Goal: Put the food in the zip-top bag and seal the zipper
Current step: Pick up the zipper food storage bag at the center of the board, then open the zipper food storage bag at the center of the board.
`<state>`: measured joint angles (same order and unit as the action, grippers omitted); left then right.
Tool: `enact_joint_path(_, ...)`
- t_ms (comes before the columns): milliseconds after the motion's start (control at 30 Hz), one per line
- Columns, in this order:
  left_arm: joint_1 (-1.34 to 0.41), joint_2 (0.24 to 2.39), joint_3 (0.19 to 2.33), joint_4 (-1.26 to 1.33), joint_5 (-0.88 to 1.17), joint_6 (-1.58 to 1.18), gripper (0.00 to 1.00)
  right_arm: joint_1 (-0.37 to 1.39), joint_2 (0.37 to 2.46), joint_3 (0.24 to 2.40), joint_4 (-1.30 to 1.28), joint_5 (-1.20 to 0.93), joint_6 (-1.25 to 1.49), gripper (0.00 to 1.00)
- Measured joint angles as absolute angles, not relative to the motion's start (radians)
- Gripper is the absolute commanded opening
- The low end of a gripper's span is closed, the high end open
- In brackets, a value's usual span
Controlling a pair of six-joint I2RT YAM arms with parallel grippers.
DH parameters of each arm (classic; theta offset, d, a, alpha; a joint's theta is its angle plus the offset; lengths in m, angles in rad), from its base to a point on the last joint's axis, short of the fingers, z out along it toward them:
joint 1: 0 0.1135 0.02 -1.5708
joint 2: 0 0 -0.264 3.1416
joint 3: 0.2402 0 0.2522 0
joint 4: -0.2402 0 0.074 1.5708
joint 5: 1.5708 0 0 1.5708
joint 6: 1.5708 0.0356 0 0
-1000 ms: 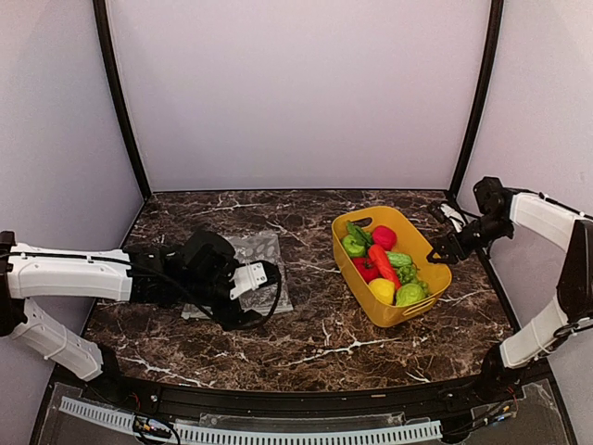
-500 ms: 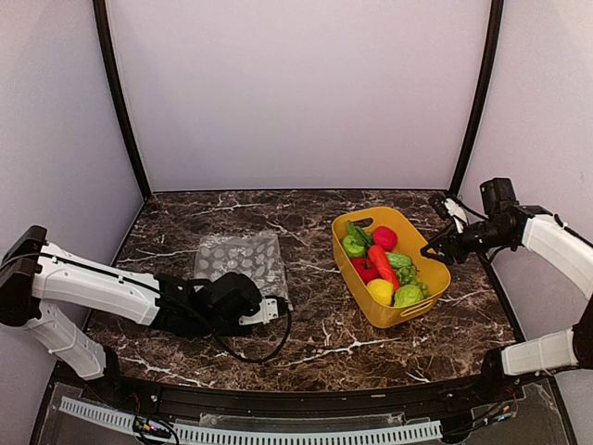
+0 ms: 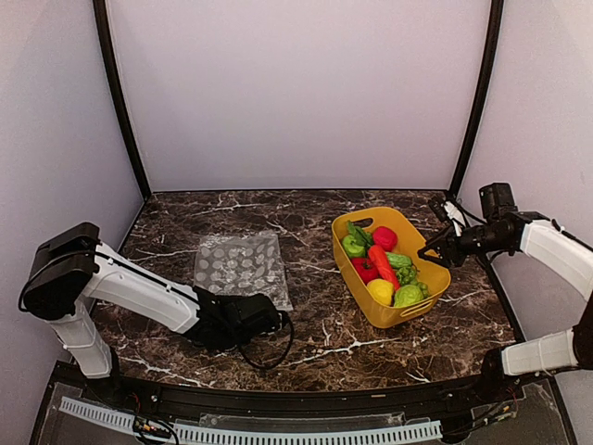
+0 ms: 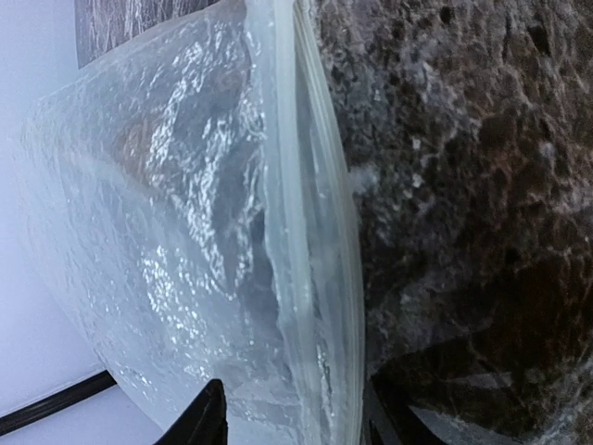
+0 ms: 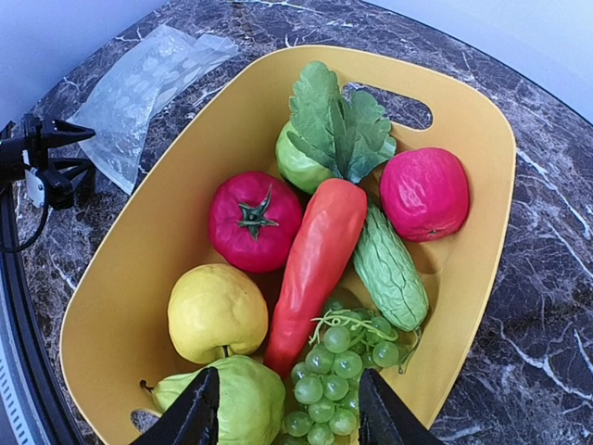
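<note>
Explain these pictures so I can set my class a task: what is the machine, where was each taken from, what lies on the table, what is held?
Two robot arms are bolted at a table's near edge, each with a two-finger gripper. One picture looks down from above and behind; the other two come from cameras on the wrists. On the table lie a dotted bag and a basket of toy food. The left gripper, open, sits low with the bag's near edge between its fingers. The right gripper hangs open over the basket. Nothing is held.
</note>
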<state>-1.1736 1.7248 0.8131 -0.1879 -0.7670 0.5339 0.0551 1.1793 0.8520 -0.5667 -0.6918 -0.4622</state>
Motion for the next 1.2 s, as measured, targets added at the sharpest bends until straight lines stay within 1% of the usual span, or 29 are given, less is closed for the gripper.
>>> enact_joint_path(33, -1.174, 1.738, 0.822, -0.184, -0.787, 0.534, 0.43, 0.055, 1.178, 0.850, -0.567, -0.693, -0.462, 0.49)
enact_joint_path(67, -1.174, 1.750, 0.829, -0.181, -0.806, 0.533, 0.40, 0.055, 1.176, 0.850, -0.567, -0.693, -0.462, 0.49)
enact_joint_path(133, -1.174, 1.776, 0.837, -0.176, -0.837, 0.530, 0.28, 0.055, 1.171, 0.847, -0.565, -0.697, -0.462, 0.49)
enact_joint_path(167, -1.173, 1.788, 0.839, -0.174, -0.854, 0.531, 0.25, 0.055, 1.168, 0.846, -0.564, -0.699, -0.462, 0.49)
enact_joint_path(200, -1.173, 1.798, 0.841, -0.174, -0.864, 0.527, 0.18, 0.055, 1.167, 0.845, -0.564, -0.700, -0.462, 0.49)
enact_joint_path(267, -1.168, 1.811, 0.847, -0.178, -0.884, 0.520, 0.09, 0.055, 1.167, 0.845, -0.564, -0.701, -0.462, 0.49)
enact_joint_path(333, -1.163, 1.813, 0.857, -0.190, -0.899, 0.509, 0.03, 0.055, 1.166, 0.845, -0.564, -0.701, -0.462, 0.49)
enact_joint_path(467, -1.146, 1.797, 0.913, -0.239, -0.890, 0.458, 0.01, 0.056, 1.155, 0.845, -0.564, -0.701, -0.462, 0.49)
enact_joint_path(633, -1.127, 1.674, 0.997, -0.307, -0.822, 0.356, 0.01, 0.062, 1.135, 0.871, -0.582, -0.707, -0.466, 0.50)
enact_joint_path(733, -1.122, 1.602, 1.065, -0.339, -0.783, 0.280, 0.01, 0.076, 1.139, 0.933, -0.603, -0.726, -0.463, 0.50)
enact_joint_path(833, -1.117, 1.550, 1.126, -0.353, -0.741, 0.191, 0.01, 0.106, 1.172, 1.042, -0.620, -0.774, -0.434, 0.50)
enact_joint_path(1033, -1.105, 1.517, 1.190, -0.313, -0.663, -0.046, 0.01, 0.287, 1.342, 1.304, -0.649, -0.836, -0.334, 0.51)
enact_joint_path(1200, -1.101, 1.541, 1.233, -0.239, -0.656, -0.199, 0.01, 0.432, 1.485, 1.457, -0.666, -0.844, -0.268, 0.58)
